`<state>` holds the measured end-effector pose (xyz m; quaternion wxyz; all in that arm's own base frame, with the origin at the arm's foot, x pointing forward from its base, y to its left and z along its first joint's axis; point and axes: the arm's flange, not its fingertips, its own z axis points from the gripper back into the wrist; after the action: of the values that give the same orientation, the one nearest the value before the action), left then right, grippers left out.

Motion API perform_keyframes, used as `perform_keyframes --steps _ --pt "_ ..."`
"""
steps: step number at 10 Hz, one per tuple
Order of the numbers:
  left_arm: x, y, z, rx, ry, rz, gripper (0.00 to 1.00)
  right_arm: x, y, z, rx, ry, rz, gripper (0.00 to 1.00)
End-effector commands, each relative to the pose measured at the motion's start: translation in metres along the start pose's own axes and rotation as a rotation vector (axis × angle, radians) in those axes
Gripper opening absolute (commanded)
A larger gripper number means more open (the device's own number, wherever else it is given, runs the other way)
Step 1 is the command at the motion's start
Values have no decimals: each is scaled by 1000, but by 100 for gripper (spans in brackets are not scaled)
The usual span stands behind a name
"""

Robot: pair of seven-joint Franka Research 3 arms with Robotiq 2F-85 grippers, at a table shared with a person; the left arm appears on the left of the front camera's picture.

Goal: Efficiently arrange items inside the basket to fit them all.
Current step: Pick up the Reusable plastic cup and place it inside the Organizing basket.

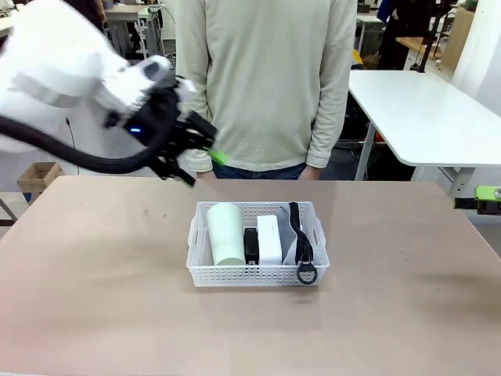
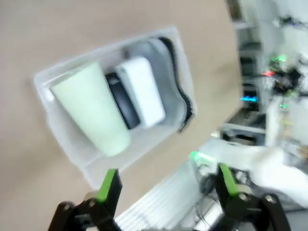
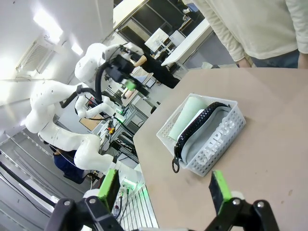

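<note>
The white basket (image 1: 202, 270) sits mid-table with all the items inside. From left to right lie the pale green tumbler (image 1: 226, 233), the black stapler (image 1: 251, 245), the small white box (image 1: 269, 239) and the grey pouch (image 1: 291, 244), whose zipper ring (image 1: 306, 273) hangs over the front rim. My left gripper (image 1: 203, 166) hovers open and empty, high above the table behind and left of the basket. Its wrist view looks down past open fingers (image 2: 109, 185) at the basket (image 2: 53, 77), tumbler (image 2: 94, 108) and box (image 2: 143, 96). My right gripper (image 3: 163, 187) is open and empty, well to the right of the basket (image 3: 226, 139).
A person (image 1: 266, 86) stands at the far edge, hands at their sides. A white table (image 1: 423, 110) stands at back right. One green pad (image 1: 487, 193) shows at the right edge of the front view. Bare tabletop (image 1: 102, 274) surrounds the basket.
</note>
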<state>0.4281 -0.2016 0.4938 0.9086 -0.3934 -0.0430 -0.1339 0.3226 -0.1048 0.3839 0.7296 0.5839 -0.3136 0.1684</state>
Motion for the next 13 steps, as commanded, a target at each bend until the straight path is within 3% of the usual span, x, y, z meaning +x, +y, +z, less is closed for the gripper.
perform_keyframes --steps 1,3,5,6,8,9,10,13 --pt "-55 58 43 -212 -104 -16 100 -2 4 1 -9 15 -11 100" --pt "-115 108 86 -361 -319 23 100 -2 4 1 -9 15 -11 100" --pt "-159 167 128 -513 -346 -6 100 -2 4 1 -9 15 -11 100" --pt "-180 203 145 -544 -369 126 100 -2 4 1 -9 15 -11 100" --pt "-228 268 161 -847 -409 38 100 -2 4 1 -9 15 -11 100" --pt "-228 280 146 -818 -345 176 100 -2 4 1 -9 15 -11 100" --pt "-217 233 167 -699 -430 94 100 -2 4 1 -9 15 -11 100" --pt "-217 233 167 -699 -430 94 100 -2 4 1 -9 15 -11 100"
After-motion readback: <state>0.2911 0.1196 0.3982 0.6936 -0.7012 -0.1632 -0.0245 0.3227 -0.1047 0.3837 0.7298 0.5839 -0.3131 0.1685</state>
